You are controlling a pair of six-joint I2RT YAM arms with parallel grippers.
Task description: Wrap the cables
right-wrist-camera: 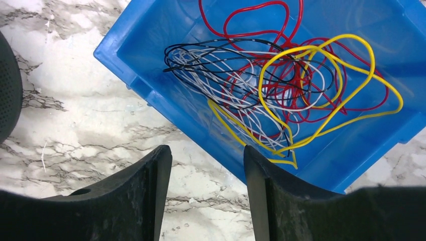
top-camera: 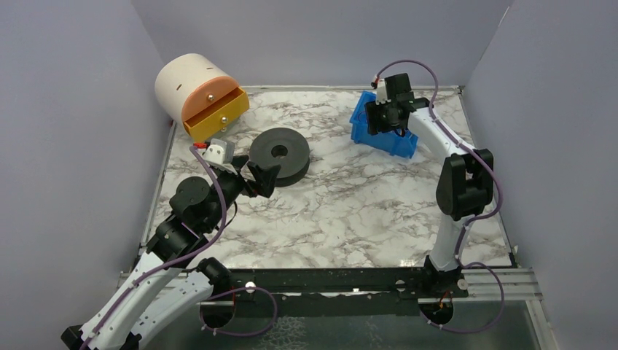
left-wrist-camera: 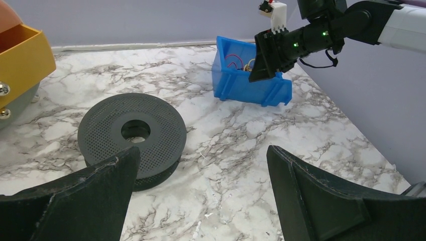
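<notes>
A blue bin [top-camera: 397,138] at the back right holds a tangle of red, yellow, white and black cables [right-wrist-camera: 281,85]; the bin also shows in the right wrist view [right-wrist-camera: 201,120] and the left wrist view [left-wrist-camera: 241,85]. A black perforated spool [top-camera: 279,154] lies flat at the left centre, also in the left wrist view [left-wrist-camera: 133,133]. My right gripper [right-wrist-camera: 207,165] is open and empty, hovering over the bin's near rim. My left gripper [left-wrist-camera: 201,165] is open and empty, just left of the spool.
A round cream drawer unit with an open yellow drawer [top-camera: 211,109] stands at the back left. Grey walls enclose the marble table [top-camera: 350,211] on three sides. The right arm [top-camera: 466,182] stands along the right edge.
</notes>
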